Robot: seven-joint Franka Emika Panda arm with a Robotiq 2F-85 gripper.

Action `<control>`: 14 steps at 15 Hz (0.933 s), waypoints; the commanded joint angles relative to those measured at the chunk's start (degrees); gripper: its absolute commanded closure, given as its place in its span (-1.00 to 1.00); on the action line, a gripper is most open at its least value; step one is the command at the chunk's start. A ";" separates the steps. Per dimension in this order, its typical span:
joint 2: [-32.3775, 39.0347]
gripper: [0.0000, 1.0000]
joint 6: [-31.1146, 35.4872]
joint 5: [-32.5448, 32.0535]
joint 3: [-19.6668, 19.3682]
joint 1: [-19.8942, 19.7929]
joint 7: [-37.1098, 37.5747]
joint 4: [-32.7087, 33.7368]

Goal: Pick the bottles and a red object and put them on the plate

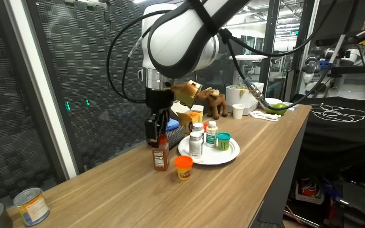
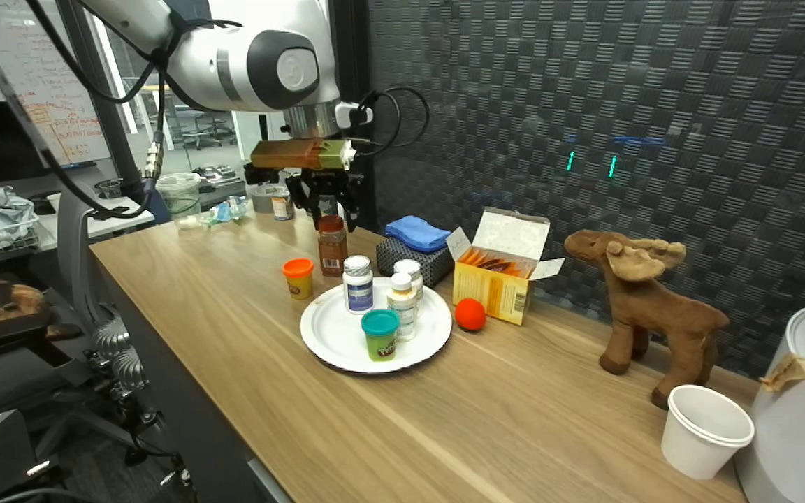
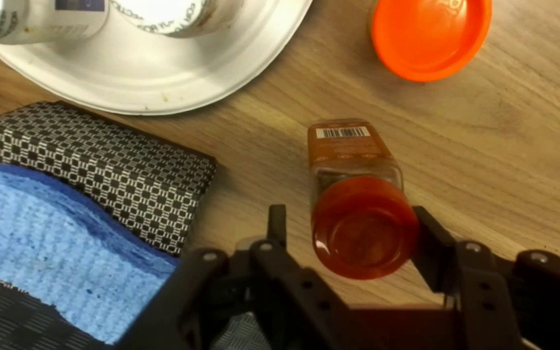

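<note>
- Step in hand, likely: grasping the jar [image 2: 332, 248], which is standing upright on the counter [image 2: 256, 363].
- The fingers [image 3: 435, 253] are straddling its cap [image 3: 365, 238], spread, not pinching; gap showing at 9 o'clock in wrist view. Contact at 3 o'clock: can't tell.
- Next move is probably calling for squeezing the cap, lifting straight, heading toward 10 o'clock in wrist view.
- The plate [image 2: 325, 346] is carrying three bottles [image 2: 358, 292] and a green tub [image 2: 380, 342]; bare plate is showing at 9 o'clock in an exterior view, likely landing spot.
- Off plate: orange tub [image 3: 430, 39] sitting at jar's 1 o'clock in wrist view; red ball [image 2: 470, 314] sitting just beside plate, at 3 o'clock in an exterior view. Either could be the red one.
- Tight side: black box [image 3: 110, 155] with cloth [image 3: 56, 243] is sitting near, jar's 9 o'clock, wrist view.
- Open side: counter wood is showing at 3 o'clock; in an exterior view, its edge is running well apart, jar's 8 o'clock.
</note>
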 commanded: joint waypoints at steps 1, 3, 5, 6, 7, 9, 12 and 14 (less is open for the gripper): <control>-0.74 0.34 0.79 -2.00 -0.88 0.60 1.60 0.80; -1.90 0.50 -0.23 -1.85 -0.70 0.46 1.37 0.10; -3.72 0.50 -2.00 -1.21 -0.41 0.22 1.48 -0.86; -4.60 0.50 -2.57 -1.18 -0.44 0.19 1.70 -1.31; -5.93 0.50 -3.34 -1.22 -0.44 0.22 1.97 -1.98; -9.01 0.50 -4.47 -1.64 -0.60 0.32 2.76 -3.53; -15.75 0.50 -5.42 -2.12 -0.69 0.17 3.96 -7.71; -20.41 0.50 -5.00 -2.04 -0.82 -0.40 4.35 -11.32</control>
